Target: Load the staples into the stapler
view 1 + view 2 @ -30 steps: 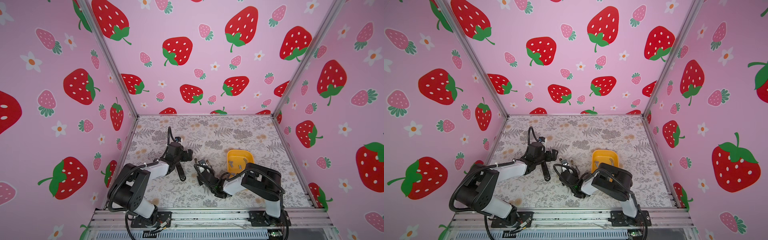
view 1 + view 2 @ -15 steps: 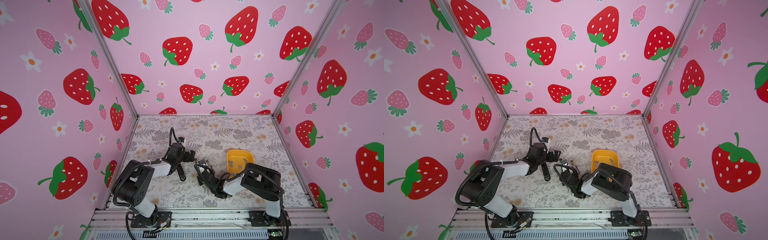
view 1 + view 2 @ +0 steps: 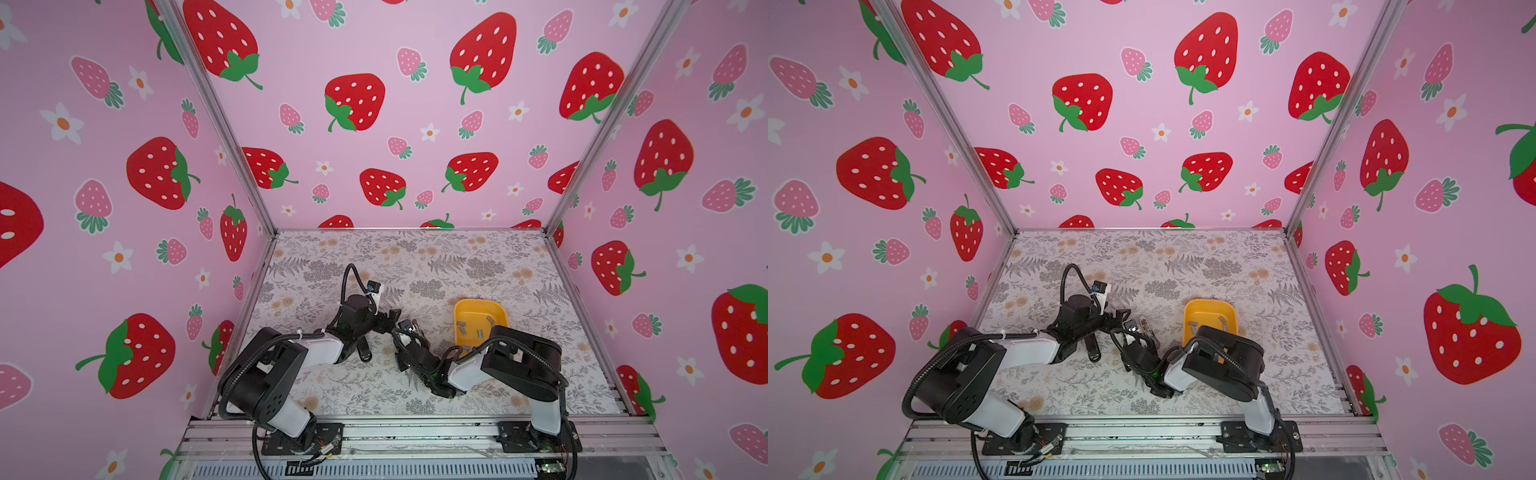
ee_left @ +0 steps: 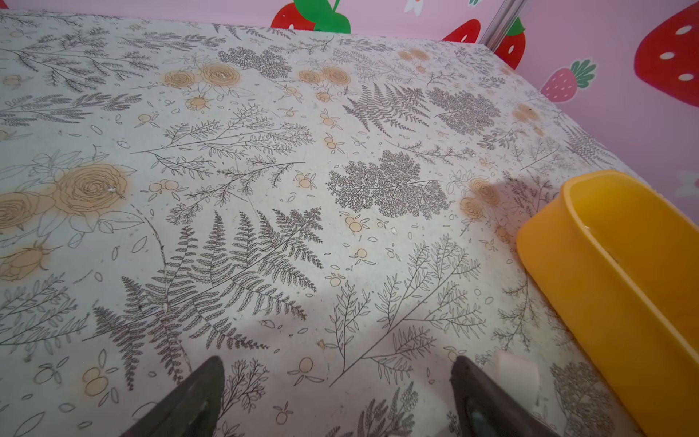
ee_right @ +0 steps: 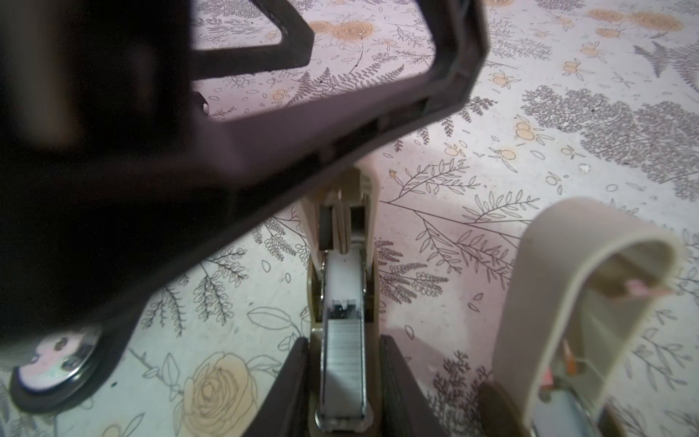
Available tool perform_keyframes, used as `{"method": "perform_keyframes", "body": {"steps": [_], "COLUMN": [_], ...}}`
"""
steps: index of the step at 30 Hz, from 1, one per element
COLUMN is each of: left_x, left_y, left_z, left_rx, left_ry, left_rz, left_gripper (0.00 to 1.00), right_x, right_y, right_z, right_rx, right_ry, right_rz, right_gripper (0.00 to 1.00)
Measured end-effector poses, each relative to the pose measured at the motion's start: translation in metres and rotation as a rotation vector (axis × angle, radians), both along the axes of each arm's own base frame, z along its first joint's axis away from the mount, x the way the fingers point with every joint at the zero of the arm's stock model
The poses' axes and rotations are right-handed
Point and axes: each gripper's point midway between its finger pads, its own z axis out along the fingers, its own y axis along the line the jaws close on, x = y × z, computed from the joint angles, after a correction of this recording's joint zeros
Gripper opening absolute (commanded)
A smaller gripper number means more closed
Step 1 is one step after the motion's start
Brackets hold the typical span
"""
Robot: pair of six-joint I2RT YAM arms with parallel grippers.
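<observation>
- Right gripper (image 5: 343,352) — clamped on the beige stapler (image 5: 355,181), with one finger against each side of its open magazine. The stapler rests on the floral table (image 4: 264,151).
- One stapler lid (image 5: 548,283) stands open, tilted well away from the magazine, with its hollow underside facing the wrist camera.
- One staple strip (image 5: 342,359) lies flat in the magazine channel, between the two gripper fingers and in line with the channel. It sits just in front of the white pusher (image 5: 342,276).
- Left gripper (image 4: 334,382) — spread wide and holding nothing, with only bare table between its two fingertips. In both top views it hangs just beside the right gripper, near the beige stapler's front end.
- One yellow tray (image 3: 478,311) stands on the table beside the right arm, apart from both staplers.
- Loose staples (image 3: 478,333) lie in the tray: four strips can be counted in a top view (the right arm covers the tray's near edge).
- One black stapler (image 3: 364,351) lies on the table beneath the left arm's wrist. I cannot tell whether the arm touches it.
</observation>
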Motion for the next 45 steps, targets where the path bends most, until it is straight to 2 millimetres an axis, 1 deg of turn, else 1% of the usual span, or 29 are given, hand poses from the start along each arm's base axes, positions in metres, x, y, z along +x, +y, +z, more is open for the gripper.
{"method": "perform_keyframes", "body": {"steps": [2, 5, 8, 11, 13, 16, 18, 23, 28, 32, 36, 40, 42, 45], "left_x": [-0.004, -0.002, 0.003, 0.008, 0.012, 0.017, 0.018, 0.018, 0.000, -0.010, -0.024, -0.041, -0.043, -0.042], "left_y": [0.002, 0.011, 0.024, 0.041, 0.051, 0.058, 0.058, 0.048, 0.037, 0.026, 0.011, -0.010, -0.014, -0.014], "left_z": [0.006, 0.016, 0.017, 0.002, -0.011, -0.028, -0.033, -0.029, -0.026, -0.023, -0.019, -0.020, -0.020, -0.022], "left_rx": [-0.010, -0.007, 0.015, 0.060, 0.094, 0.135, 0.147, 0.122, 0.089, 0.079, 0.083, 0.110, 0.123, 0.138], "left_ry": [-0.005, -0.024, -0.025, 0.010, 0.046, 0.090, 0.101, 0.075, 0.032, -0.015, -0.078, -0.126, -0.140, -0.150], "left_rz": [0.006, 0.058, 0.132, 0.217, 0.259, 0.288, 0.289, 0.231, 0.124, 0.053, -0.032, -0.120, -0.132, -0.129], "left_gripper": [0.95, 0.95, 0.95, 0.95, 0.94, 0.94, 0.94, 0.94, 0.94, 0.93, 0.92, 0.91, 0.91, 0.91], "right_x": [0.000, -0.001, -0.001, -0.001, -0.001, -0.002, -0.002, -0.002, -0.002, -0.002, -0.002, -0.003, -0.005, -0.008], "right_y": [0.000, 0.000, 0.000, 0.000, 0.000, 0.000, 0.000, 0.000, 0.000, 0.000, 0.000, -0.003, -0.005, -0.008], "right_z": [0.000, 0.000, 0.000, 0.000, 0.000, 0.000, 0.000, 0.000, 0.000, 0.000, 0.000, 0.001, 0.001, 0.002], "right_rx": [0.002, 0.006, 0.009, 0.011, 0.012, 0.014, 0.015, 0.015, 0.015, 0.016, 0.016, 0.023, 0.021, 0.017], "right_ry": [0.000, 0.000, 0.001, 0.001, 0.001, 0.001, 0.001, 0.001, 0.001, 0.001, 0.001, 0.008, 0.009, 0.015], "right_rz": [0.002, 0.003, 0.005, 0.006, 0.007, 0.009, 0.009, 0.009, 0.009, 0.009, 0.009, 0.009, 0.012, 0.019], "right_gripper": [0.25, 0.24, 0.24, 0.24, 0.24, 0.24, 0.24, 0.24, 0.24, 0.25, 0.26, 0.32, 0.37, 0.46]}}
